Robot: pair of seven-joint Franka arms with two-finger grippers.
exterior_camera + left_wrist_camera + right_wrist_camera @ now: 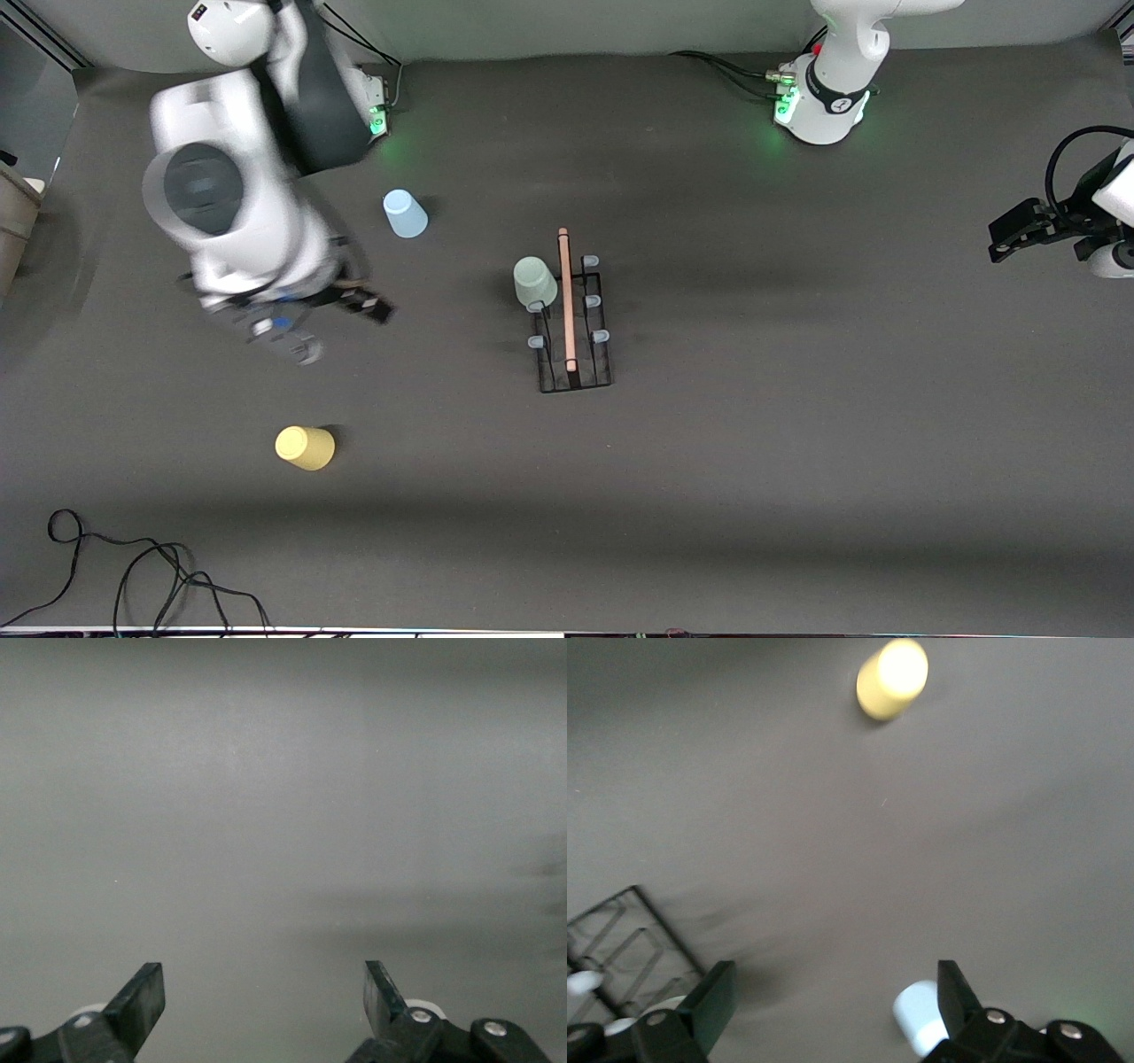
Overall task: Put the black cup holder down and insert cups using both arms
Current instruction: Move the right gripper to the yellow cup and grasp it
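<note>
- A robotics lab or test bench, not a home or shop
- Two large white jointed robot arms with black bands (pixel 239 177) stand fixed at one edge of a wide table covered in plain dark grey matting (pixel 797 461), green status lights glowing at their bases
- Thick black cables (pixel 726 69) run to one base, and loose thin black wires (pixel 133 567) trail at the table edge nearest the front camera
- Plain grey backdrop, no furniture or decoration

You have open tabletop (pixel 797 461) toward the left arm's end; the black cup holder (pixel 576 354) with its pale green cup (pixel 535 282) blocks mid-table.
</note>
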